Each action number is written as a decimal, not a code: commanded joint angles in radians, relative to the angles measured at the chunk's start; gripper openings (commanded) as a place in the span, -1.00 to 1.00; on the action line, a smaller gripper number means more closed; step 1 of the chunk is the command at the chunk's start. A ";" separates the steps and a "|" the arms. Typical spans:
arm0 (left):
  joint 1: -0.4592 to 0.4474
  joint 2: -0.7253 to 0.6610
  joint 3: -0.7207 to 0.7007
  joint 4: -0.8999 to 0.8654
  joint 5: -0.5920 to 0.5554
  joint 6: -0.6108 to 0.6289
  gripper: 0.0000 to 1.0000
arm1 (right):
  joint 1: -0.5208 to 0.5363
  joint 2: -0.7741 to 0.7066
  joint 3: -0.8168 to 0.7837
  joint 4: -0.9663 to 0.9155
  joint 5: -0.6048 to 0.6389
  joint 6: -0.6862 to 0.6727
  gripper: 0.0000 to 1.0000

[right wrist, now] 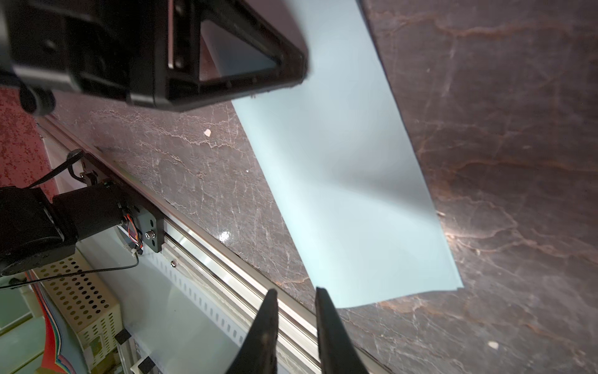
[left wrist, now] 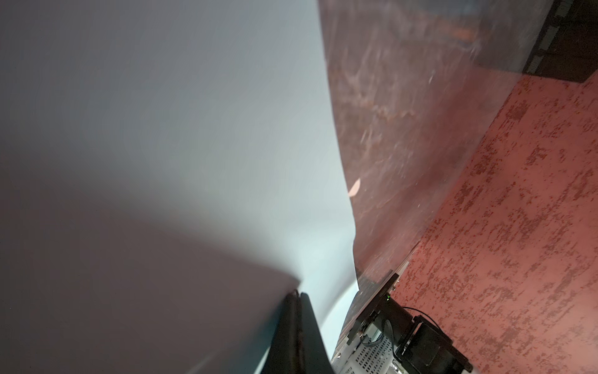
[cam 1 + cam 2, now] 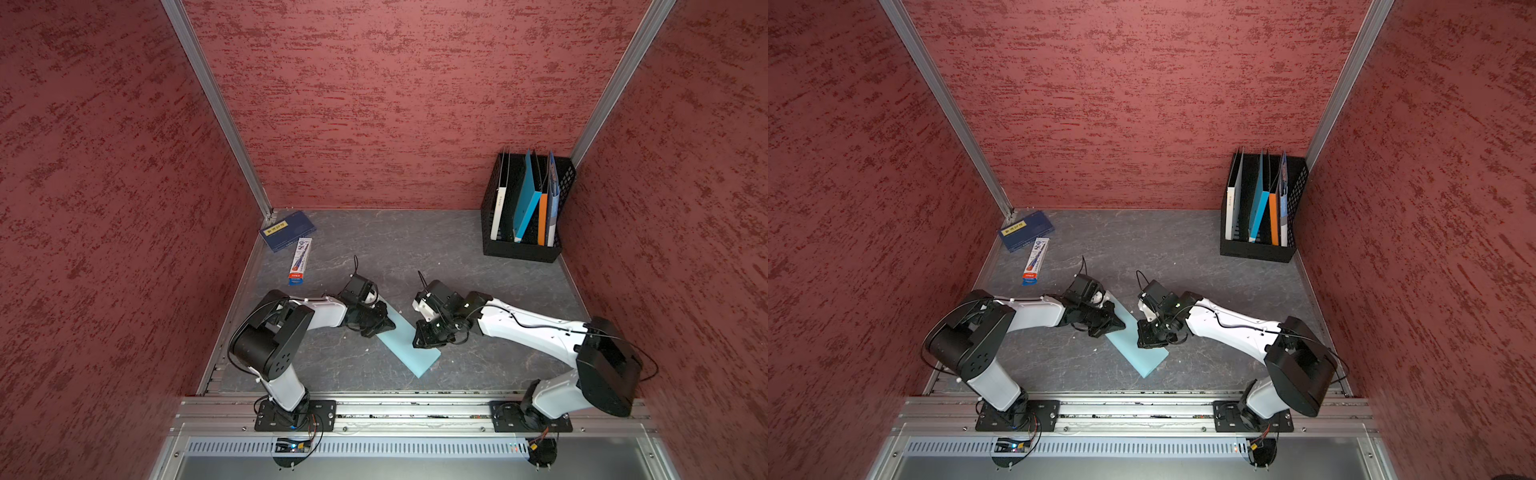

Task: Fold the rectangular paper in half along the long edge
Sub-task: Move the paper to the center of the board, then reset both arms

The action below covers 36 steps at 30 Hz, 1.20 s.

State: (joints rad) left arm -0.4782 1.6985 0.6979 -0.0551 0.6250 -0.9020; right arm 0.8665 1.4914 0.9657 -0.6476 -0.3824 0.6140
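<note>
Pale sky-blue, the rectangular paper lies doubled into a long narrow strip; it rests slantwise on the dark marbled table, between the two arms and towards the front rail. The left gripper sits on the strip's far end, jaws closed tight together, tips against the sheet; whether a layer is nipped between them cannot be told. The right gripper hovers close by the strip's right-hand edge, jaws parted by a narrow gap, holding nothing. At the back, a black file rack with upright folders stands in the right corner; a navy booklet and a pen box lie near the left corner, well apart from the paper.
</note>
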 commanded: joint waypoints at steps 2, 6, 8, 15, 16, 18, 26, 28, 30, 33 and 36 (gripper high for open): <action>0.066 0.076 0.051 0.009 -0.103 0.034 -1.00 | -0.014 -0.019 0.017 -0.001 0.016 -0.026 -0.53; 0.120 0.125 0.125 0.005 -0.099 0.064 -1.00 | -0.027 -0.013 0.039 -0.007 0.024 -0.043 -0.52; 0.150 0.139 0.137 0.015 -0.098 0.070 -1.00 | -0.032 -0.005 0.049 -0.012 0.030 -0.052 -0.52; 0.141 0.000 0.169 -0.070 -0.106 0.109 -0.97 | -0.043 -0.068 0.097 -0.026 0.129 -0.066 -0.24; 0.136 -0.053 0.175 -0.089 -0.107 0.126 -0.92 | -0.047 -0.095 0.100 -0.026 0.187 -0.063 0.42; 0.129 -0.159 0.180 -0.103 -0.103 0.157 -0.60 | -0.052 -0.143 0.103 -0.027 0.315 -0.069 0.98; 0.140 -0.516 0.261 -0.346 -0.280 0.323 0.99 | -0.152 -0.341 0.089 -0.088 0.921 -0.063 0.98; 0.156 -0.575 0.283 -0.466 -0.416 0.372 0.99 | -0.168 -0.374 0.088 -0.122 1.097 -0.064 0.98; 0.172 -0.636 0.275 -0.544 -0.599 0.402 0.99 | -0.178 -0.408 0.064 -0.143 1.282 -0.057 0.98; 0.207 -0.712 0.216 -0.539 -0.796 0.438 0.99 | -0.221 -0.507 -0.150 0.249 1.356 -0.384 0.98; 0.240 -0.804 0.054 -0.247 -0.538 0.862 0.99 | -0.258 -0.640 -0.485 0.895 1.217 -0.786 0.98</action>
State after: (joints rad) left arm -0.2539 0.9390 0.8429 -0.4187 0.0433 -0.3805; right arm 0.6353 0.9047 0.6727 -0.2905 0.8059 0.2150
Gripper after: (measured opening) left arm 0.996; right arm 0.989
